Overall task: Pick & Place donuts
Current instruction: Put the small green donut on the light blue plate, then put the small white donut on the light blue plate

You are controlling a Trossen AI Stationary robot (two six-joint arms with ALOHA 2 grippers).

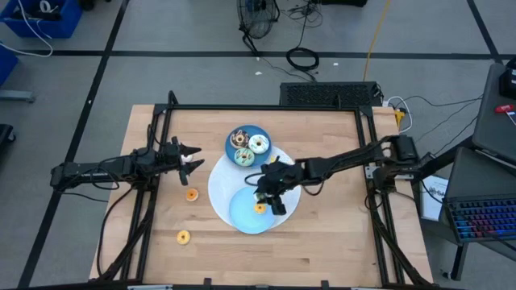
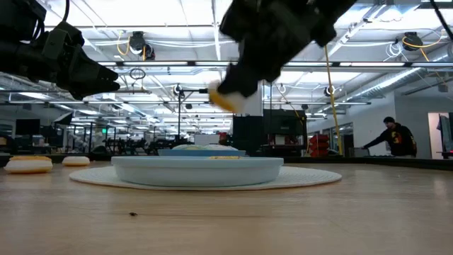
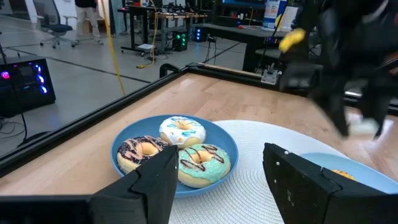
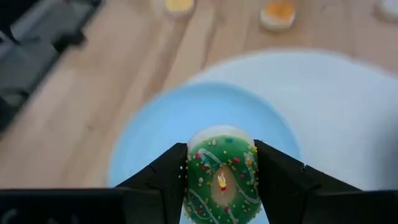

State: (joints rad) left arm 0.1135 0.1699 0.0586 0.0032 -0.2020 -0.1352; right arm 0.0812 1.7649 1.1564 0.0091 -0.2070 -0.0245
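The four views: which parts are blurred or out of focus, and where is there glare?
Right wrist view: the green donut between the right gripper fingers is sharp; the light blue plate and table beyond are soft. Left wrist view: the right arm is smeared. Low view: ceiling lights glare; the near table is soft. High view: even light.

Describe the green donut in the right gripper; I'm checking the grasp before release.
The green donut is a small ring with green frosting, coloured sprinkles and a pale underside. The right gripper holds it pinched between both fingers, frosted face toward the wrist camera, above the light blue plate. It hangs clear of the plate.
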